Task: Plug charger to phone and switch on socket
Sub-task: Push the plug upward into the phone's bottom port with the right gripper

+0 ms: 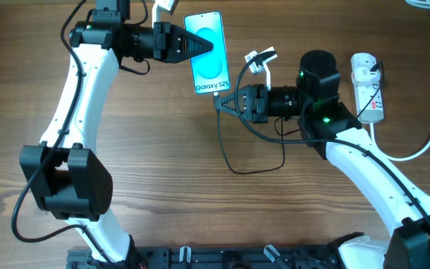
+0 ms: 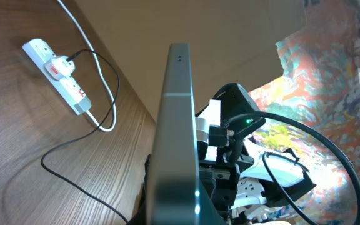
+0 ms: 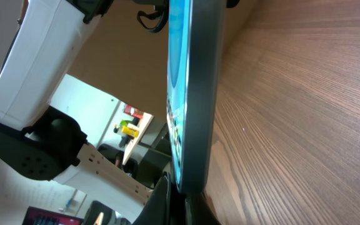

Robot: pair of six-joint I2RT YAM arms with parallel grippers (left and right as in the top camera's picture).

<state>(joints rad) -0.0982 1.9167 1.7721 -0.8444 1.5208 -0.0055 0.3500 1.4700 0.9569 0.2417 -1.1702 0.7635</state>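
The left arm rises from the near left edge of the brown wooden table [image 1: 163, 164] and bends right at the far side. Its left gripper [image 1: 200, 46] is closed over the left edge of the small rectangular phone with a lit teal-blue screen [image 1: 211, 67]. The right arm reaches in from the near right, wrist level and pointing left. Its right gripper [image 1: 221, 103] is pinched on the plug end of the thin black charger cable [image 1: 222, 138], at the phone's bottom edge below the "Galaxy S25" band. The plug tip itself is hidden. The cable loops loosely on the table beneath that wrist. The white elongated power strip [image 1: 367, 93] lies well apart at the far right, with a white, red-marked plug seated in it and a thick white cord [image 1: 405, 158] trailing away.
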